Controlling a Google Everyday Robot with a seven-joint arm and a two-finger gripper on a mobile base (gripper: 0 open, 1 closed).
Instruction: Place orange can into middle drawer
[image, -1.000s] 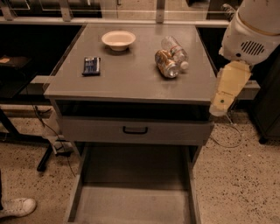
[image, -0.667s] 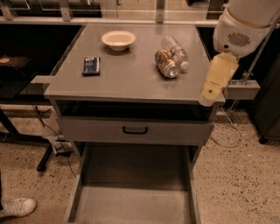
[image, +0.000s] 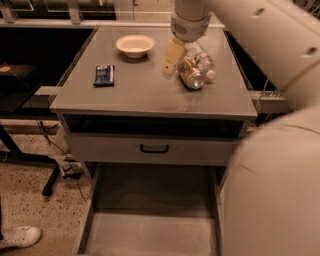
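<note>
The orange can (image: 189, 73) lies on its side on the grey cabinet top (image: 145, 92), right of middle, against a clear plastic bottle (image: 204, 61). My gripper (image: 173, 56) hangs over the cabinet top just left of the can, close beside it and not holding it. The arm comes in from the upper right. The middle drawer (image: 150, 232) is pulled out low at the front, a wide grey tray with a bare floor.
A white bowl (image: 135, 45) stands at the back of the top and a small dark blue packet (image: 104, 75) lies on the left. A grey drawer front with a black handle (image: 154, 149) sits under the top. My arm's bulk (image: 280, 190) fills the right side.
My gripper has swung from off the cabinet's right edge leftward and in over the top, ending beside the can. The can and bottle have not moved.
</note>
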